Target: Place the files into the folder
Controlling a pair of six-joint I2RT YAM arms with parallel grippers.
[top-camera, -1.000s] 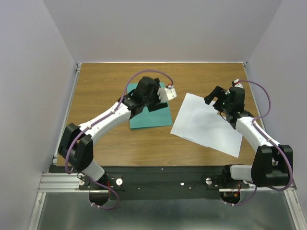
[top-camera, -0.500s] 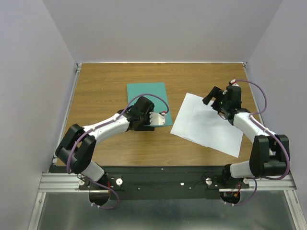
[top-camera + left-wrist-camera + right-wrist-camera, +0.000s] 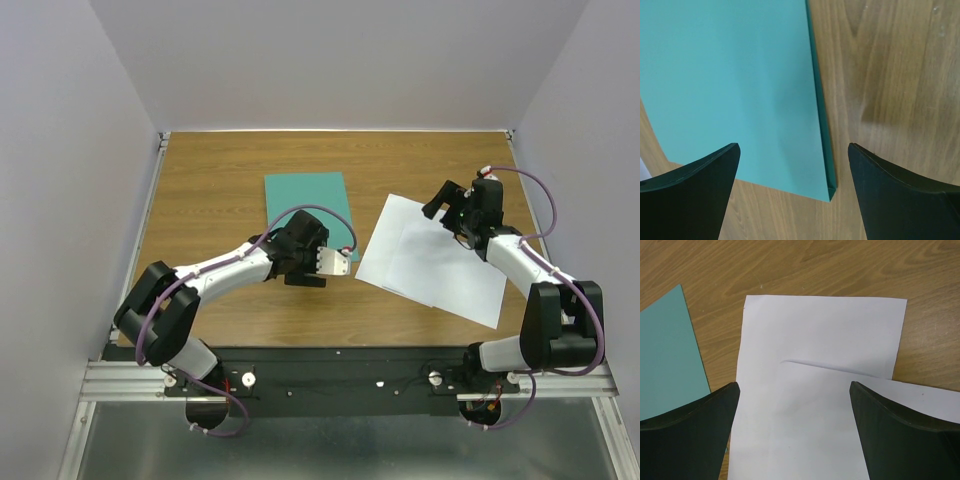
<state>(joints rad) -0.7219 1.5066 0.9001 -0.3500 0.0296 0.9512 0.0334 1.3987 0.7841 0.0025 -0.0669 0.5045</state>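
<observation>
The teal-green folder (image 3: 305, 205) lies shut and flat on the wooden table, left of centre. My left gripper (image 3: 305, 265) hangs open over its near edge. In the left wrist view the folder (image 3: 730, 85) fills the upper left, and one corner of it sits between the spread fingers of the left gripper (image 3: 793, 147). The files (image 3: 430, 262), two overlapping white sheets, lie to the folder's right. My right gripper (image 3: 450, 210) is open above their far corner. In the right wrist view the files (image 3: 815, 330) lie under the right gripper (image 3: 794, 385), with the folder (image 3: 665, 365) at the left edge.
Grey walls enclose the table (image 3: 220, 160) on three sides. A narrow strip of bare wood (image 3: 362, 215) separates folder and sheets. The arm bases stand on a black rail (image 3: 340, 375) at the near edge.
My left arm has drawn back from over the folder's far part to its near edge, uncovering the cover. The right gripper sank slightly. Both stayed open.
</observation>
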